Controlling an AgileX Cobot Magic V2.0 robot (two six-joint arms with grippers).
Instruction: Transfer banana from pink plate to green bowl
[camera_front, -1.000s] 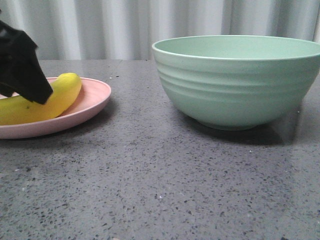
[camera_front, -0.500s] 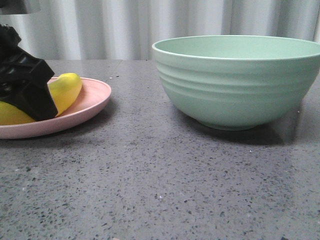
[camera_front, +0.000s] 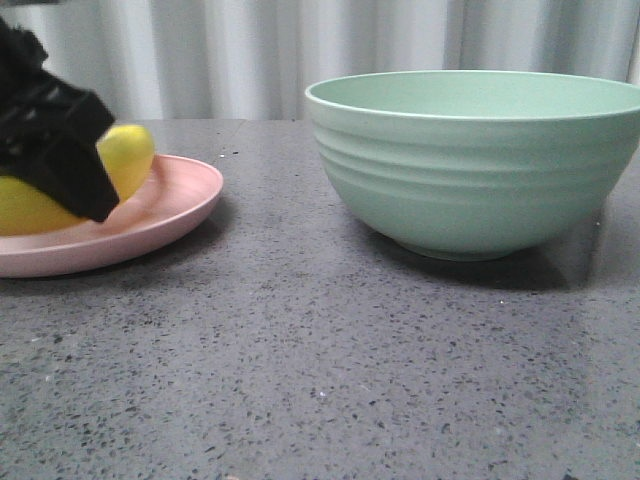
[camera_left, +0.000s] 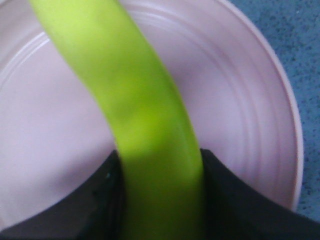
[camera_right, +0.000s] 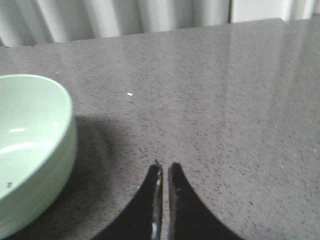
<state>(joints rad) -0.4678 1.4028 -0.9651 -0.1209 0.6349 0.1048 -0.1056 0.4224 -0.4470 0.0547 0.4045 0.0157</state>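
Left gripper (camera_left: 162, 200) has its black fingers squeezed on both sides of the banana (camera_left: 135, 105). Banana sits over the pink plate (camera_front: 175, 215), maybe just lifted; I cannot tell if it touches. The green bowl (camera_front: 470, 170) is well apart and looks empty, so carrying and dropping are left. Its long, curved body points away from the fingers, across the plate. Right gripper (camera_right: 164, 172) is closed on nothing.
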